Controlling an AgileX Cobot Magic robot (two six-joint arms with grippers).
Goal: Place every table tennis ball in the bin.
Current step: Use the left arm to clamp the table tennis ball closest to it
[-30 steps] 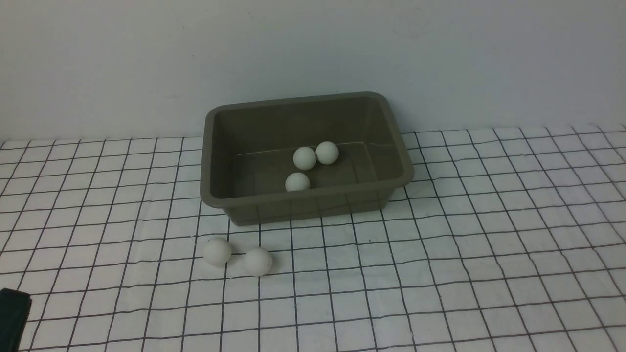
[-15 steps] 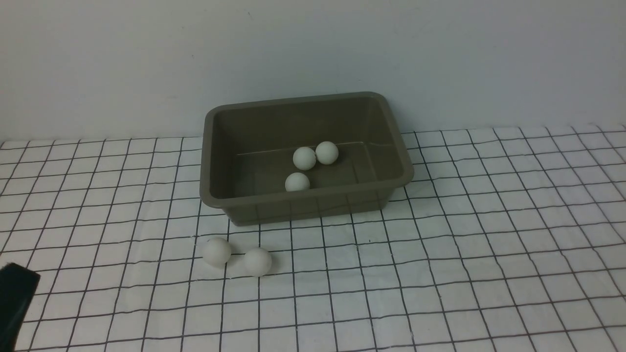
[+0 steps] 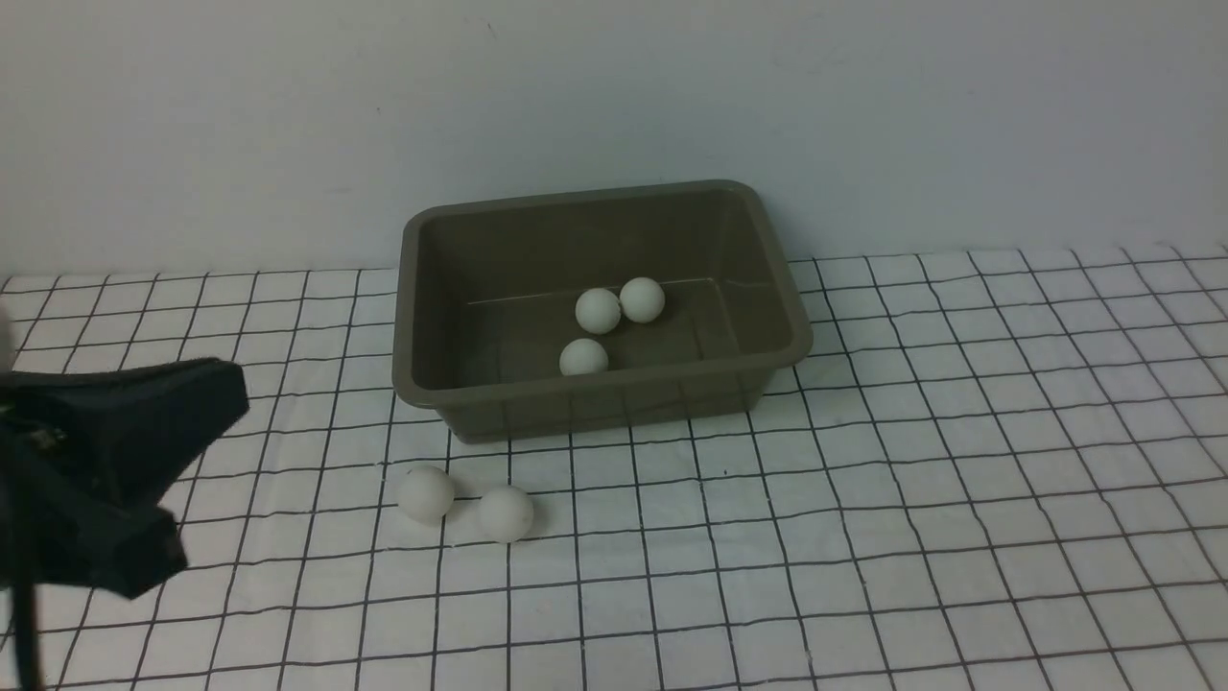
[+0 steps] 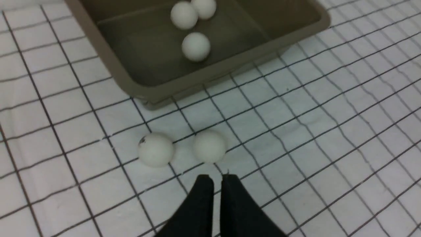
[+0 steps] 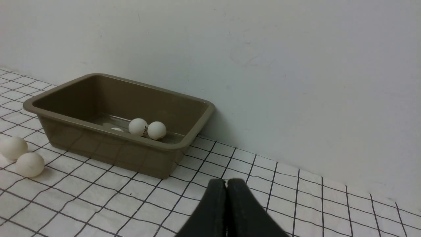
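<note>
**Left Claw Facing Two Loose Balls as Three Are Lying in the Bin**

The left arm's black two-fingered claw (image 4: pixel 217 177) is pointing toward the loose balls, its tips pressed together but for a thin slit, with nothing pinched between them. Just ahead of it, two small matte white balls are resting on the white, black-gridded surface (image 3: pixel 911 499): the nearer ball (image 3: pixel 507 514) and, beside it but apart, the farther ball (image 3: pixel 426 494), which is sitting closer to the robot's left.

Beyond them from that claw, the shallow rectangular olive-grey plastic bin (image 3: pixel 614 389) is standing upright near the pale wall (image 3: pixel 614 96). It is holding three more white balls: a pair (image 3: pixel 597 311) close together farther in, and a single one (image 3: pixel 583 356) lying nearer the front side, toward the claw.

The right arm's black claw (image 5: pixel 226 181) is also keeping its fingers together, empty, with the bin and the loose balls well apart from it.

The step in hand is probably an approach to the next ball. The left claw is likely needing to spread, lower around one ball without knocking its neighbour, then close gently, since a smooth sphere could be rolling away.
</note>
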